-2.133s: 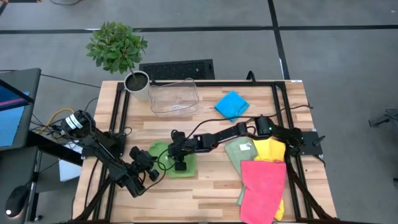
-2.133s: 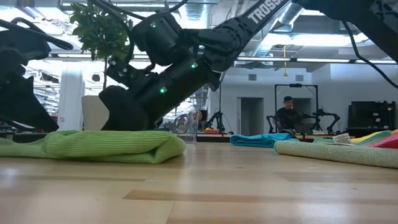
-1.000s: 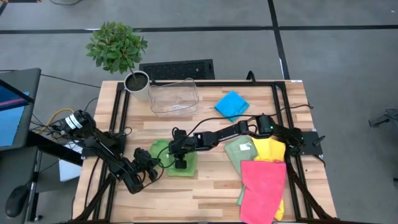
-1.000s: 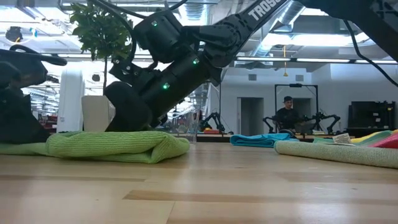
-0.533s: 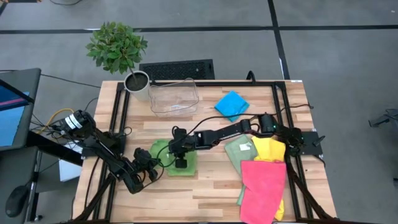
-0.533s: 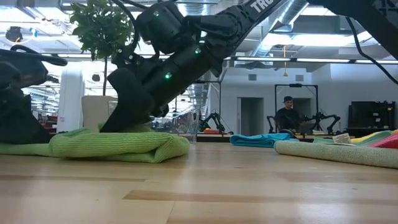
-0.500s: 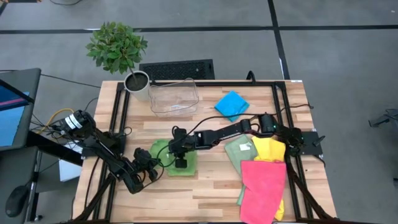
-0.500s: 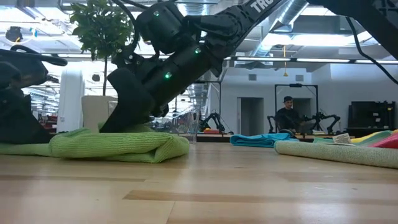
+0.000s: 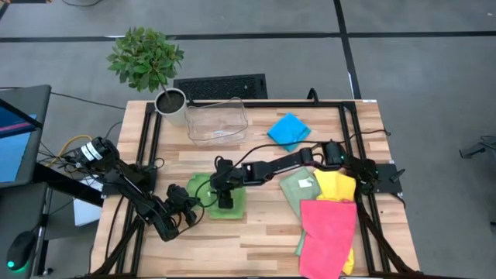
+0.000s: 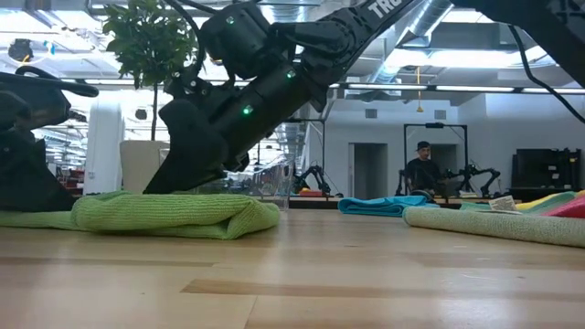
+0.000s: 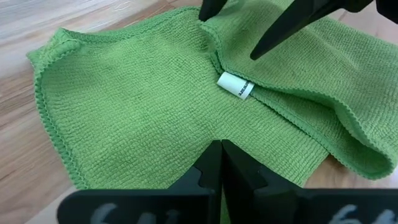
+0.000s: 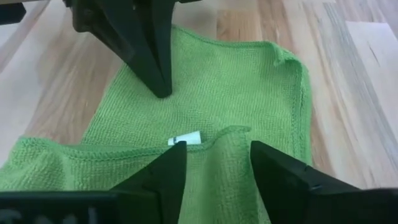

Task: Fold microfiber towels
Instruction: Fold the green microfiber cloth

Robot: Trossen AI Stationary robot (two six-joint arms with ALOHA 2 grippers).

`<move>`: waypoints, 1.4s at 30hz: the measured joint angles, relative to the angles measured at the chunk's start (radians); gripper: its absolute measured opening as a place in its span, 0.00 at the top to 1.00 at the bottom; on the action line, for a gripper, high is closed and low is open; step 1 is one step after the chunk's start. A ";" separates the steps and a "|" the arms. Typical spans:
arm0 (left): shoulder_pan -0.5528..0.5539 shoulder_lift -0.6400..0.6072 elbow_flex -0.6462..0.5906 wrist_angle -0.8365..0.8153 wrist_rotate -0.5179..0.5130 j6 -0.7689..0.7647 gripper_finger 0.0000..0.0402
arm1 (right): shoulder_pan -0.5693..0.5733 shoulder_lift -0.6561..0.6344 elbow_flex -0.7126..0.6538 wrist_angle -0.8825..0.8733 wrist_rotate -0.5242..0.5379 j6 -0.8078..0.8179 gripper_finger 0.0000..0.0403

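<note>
A bright green towel [image 9: 218, 198] lies on the table left of centre. One part is folded over onto the rest, and a small white tag [image 11: 236, 86] sits at the folded edge. My right gripper [image 9: 225, 201] is open and stands on the folded part; it also shows in the low view [image 10: 178, 183]. My left gripper [image 9: 191, 211] is shut, with its tips on the towel's single-layer part [image 11: 143, 118]. A blue towel [image 9: 288, 130] lies at the far right. Sage [image 9: 297, 188], yellow [image 9: 338, 186] and pink [image 9: 329, 232] towels lie overlapping at the near right. My left gripper presses its shut fingertips [image 12: 163, 92] down on the towel's single-layer part [image 12: 186, 106], near the tag. It comes slanting from the table's left and near side. The towel lies flat on the table. My right gripper has its two open fingertips [image 11: 254, 55] on top of the folded-over layer [image 11: 292, 68], close to that layer's edge [image 12: 214, 142]. The fingers come slanting down from the table's right. The towel lies on the table; nothing is lifted.
A clear plastic bin [image 9: 217, 122] and a potted plant [image 9: 170, 101] stand at the far edge. The near middle of the table [image 9: 248, 240] is bare wood. A person [image 10: 422, 169] sits in the room far behind the table.
My right gripper has risen slightly over the green towel. A bit of towel that stood up beside it half a second ago now lies flat. The left gripper has kept still.
</note>
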 joint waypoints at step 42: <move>-0.001 0.001 0.000 -0.001 0.005 0.011 1.00 | 0.036 -0.064 -0.002 -0.226 0.139 0.039 0.92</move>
